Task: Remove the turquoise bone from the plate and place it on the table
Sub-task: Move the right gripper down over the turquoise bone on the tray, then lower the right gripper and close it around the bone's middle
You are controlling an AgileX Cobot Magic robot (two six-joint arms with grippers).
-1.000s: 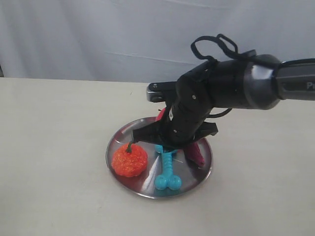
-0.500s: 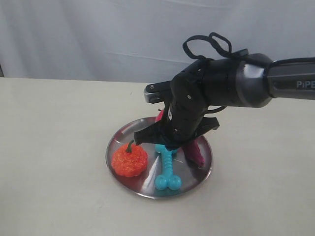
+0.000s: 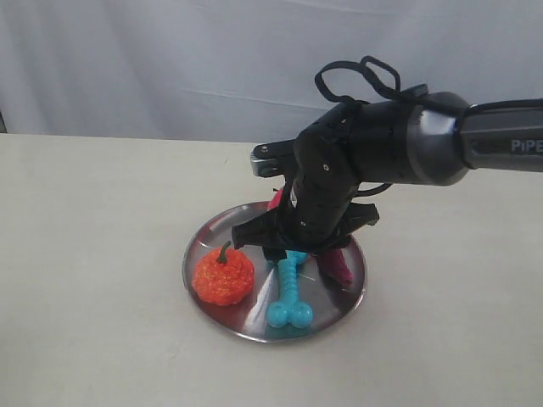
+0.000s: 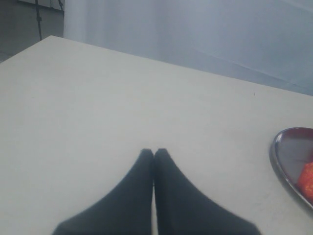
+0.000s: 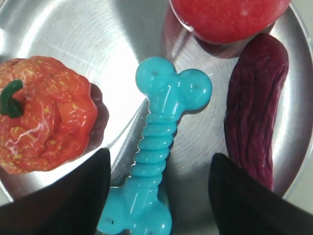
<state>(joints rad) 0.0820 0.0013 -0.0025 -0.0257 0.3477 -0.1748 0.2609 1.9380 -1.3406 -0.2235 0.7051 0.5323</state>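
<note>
A bumpy orange pumpkin [image 3: 223,277] and a wrinkled purple toy [image 3: 339,267] are laid beside the ribbed turquoise bone [image 3: 288,290] on the round steel plate [image 3: 219,227]. The right gripper [image 5: 160,154] is spread wide, the left gripper [image 4: 154,152] pinched together.

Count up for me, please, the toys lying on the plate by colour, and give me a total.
Orange: 1, the pumpkin
Turquoise: 1, the bone
Red: 1, the round toy
Dark purple: 1, the long wrinkled toy
Total on the plate: 4
</note>
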